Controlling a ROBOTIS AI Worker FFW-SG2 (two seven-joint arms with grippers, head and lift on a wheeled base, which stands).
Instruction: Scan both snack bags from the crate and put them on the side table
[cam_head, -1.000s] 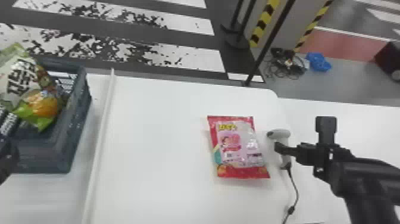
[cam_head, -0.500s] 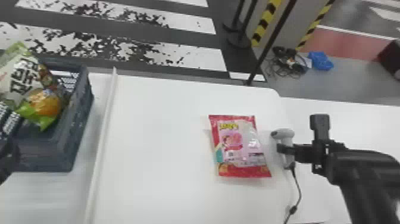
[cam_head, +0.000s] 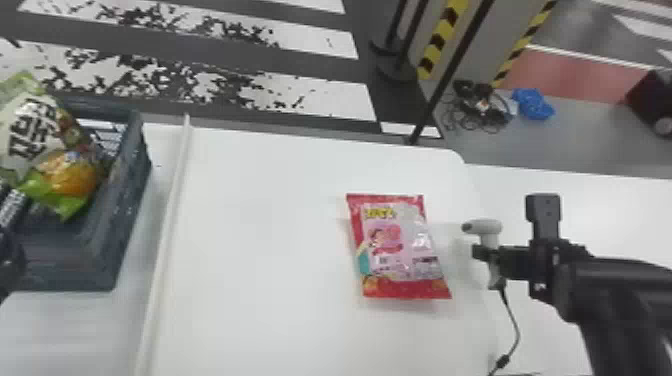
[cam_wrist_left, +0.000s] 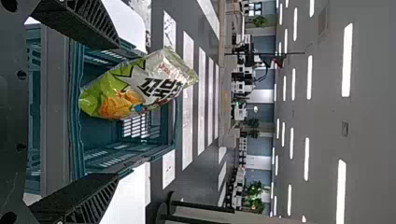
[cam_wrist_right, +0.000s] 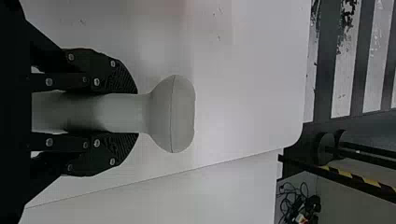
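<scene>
The head view looks forward and down from above the table (cam_head: 270, 240). The left wrist view faces nearly level across the crate (cam_head: 127, 220); the right looks obliquely down, close to the scanner (cam_wrist_right: 170, 114). Both objects recur in the head view.

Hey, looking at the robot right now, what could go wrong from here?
The green snack bag leans in the crate, its top poking above the rim, so it might snag or tip when the left gripper, jaws apart, goes for it. The scanner's cable hangs from the handle and could catch if the right gripper swings the scanner far. The pink snack bag lies near the scanner and may get nudged.
</scene>
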